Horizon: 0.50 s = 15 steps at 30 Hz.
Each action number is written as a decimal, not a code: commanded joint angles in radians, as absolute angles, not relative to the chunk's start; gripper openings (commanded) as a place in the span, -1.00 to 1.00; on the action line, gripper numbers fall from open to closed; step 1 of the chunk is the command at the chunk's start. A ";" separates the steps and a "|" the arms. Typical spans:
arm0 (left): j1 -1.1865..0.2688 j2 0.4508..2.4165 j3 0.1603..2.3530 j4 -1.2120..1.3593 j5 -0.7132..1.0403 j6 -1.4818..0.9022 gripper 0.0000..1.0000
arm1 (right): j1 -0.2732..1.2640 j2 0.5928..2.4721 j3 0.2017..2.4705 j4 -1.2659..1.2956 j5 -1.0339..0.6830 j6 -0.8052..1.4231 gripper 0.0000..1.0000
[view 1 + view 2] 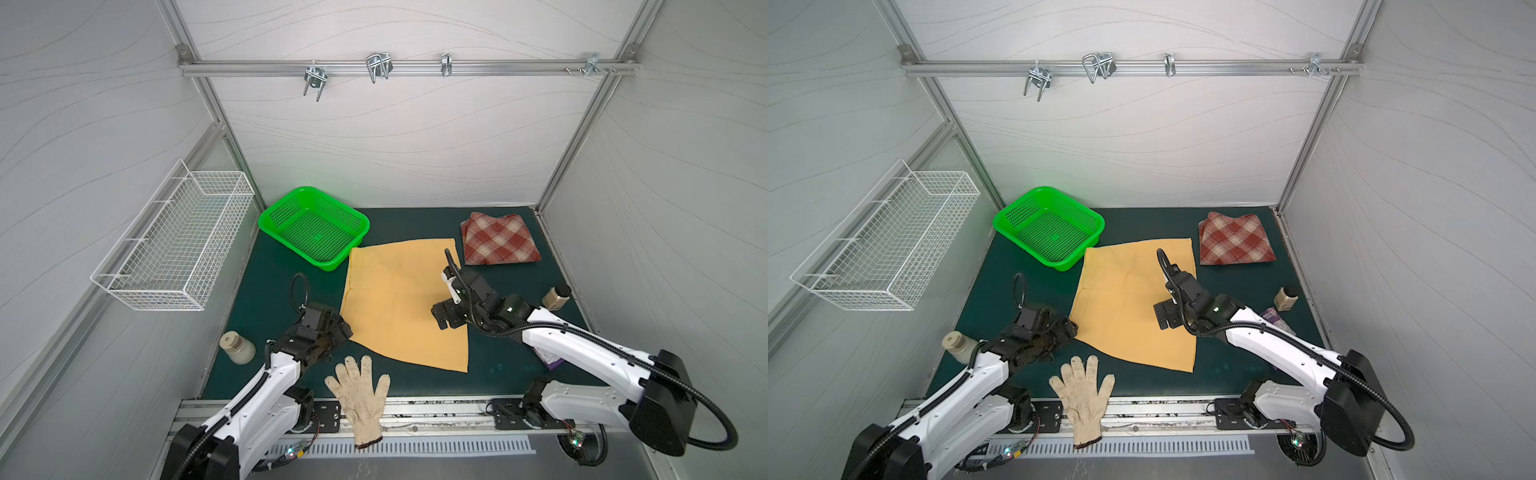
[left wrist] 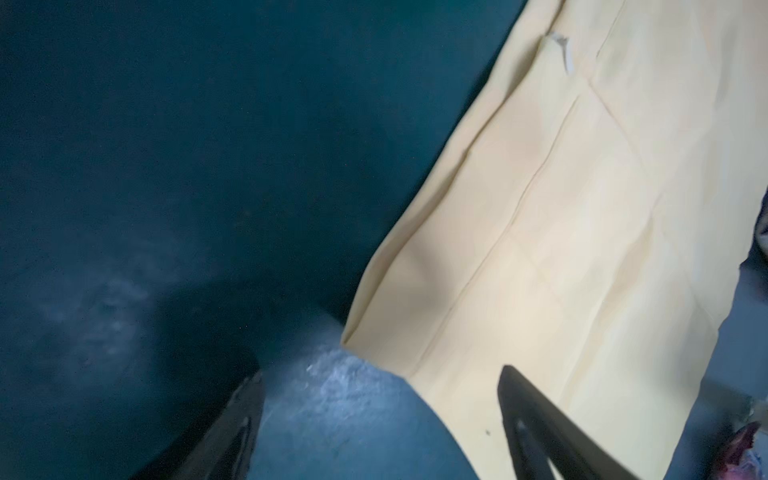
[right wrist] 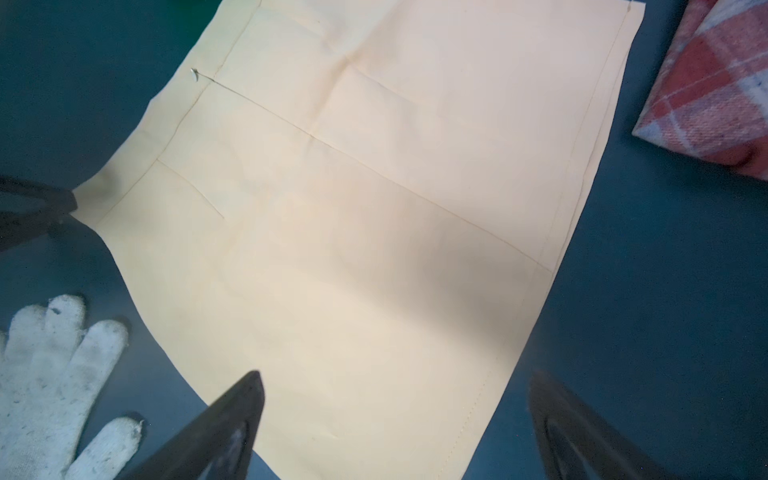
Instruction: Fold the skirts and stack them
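Mustard skirt (image 1: 405, 303) lies flat, its corner seemingly between parted left jaws

Both top views look steeply down from high above the near edge, taking in the whole tabletop (image 1: 415, 224). Each wrist view sits close over the yellow skirt (image 2: 582, 208), which all four share.
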State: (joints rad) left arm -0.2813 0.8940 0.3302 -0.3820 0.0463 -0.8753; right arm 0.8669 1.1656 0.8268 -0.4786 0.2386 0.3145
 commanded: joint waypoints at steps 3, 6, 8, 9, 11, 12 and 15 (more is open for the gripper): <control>-0.265 0.979 0.345 -0.297 0.098 -0.858 0.63 | 0.892 1.137 0.802 -0.469 0.259 0.354 0.98; -0.265 1.004 0.354 -0.295 0.094 -0.848 0.51 | 0.909 1.136 0.799 -0.472 0.261 0.361 0.98; -0.264 1.019 0.356 -0.295 0.091 -0.844 0.40 | 0.918 1.138 0.799 -0.473 0.268 0.363 0.98; -0.264 1.025 0.355 -0.295 0.092 -0.844 0.32 | 0.921 1.140 0.798 -0.474 0.268 0.365 0.98; -0.264 1.033 0.349 -0.290 0.096 -0.846 0.24 | 0.923 1.143 0.796 -0.473 0.268 0.367 0.98; -0.263 1.036 0.346 -0.286 0.095 -0.847 0.20 | 0.925 1.143 0.793 -0.472 0.268 0.370 0.98; -0.260 1.046 0.333 -0.271 0.092 -0.847 0.03 | 0.925 1.150 0.792 -0.472 0.266 0.368 0.98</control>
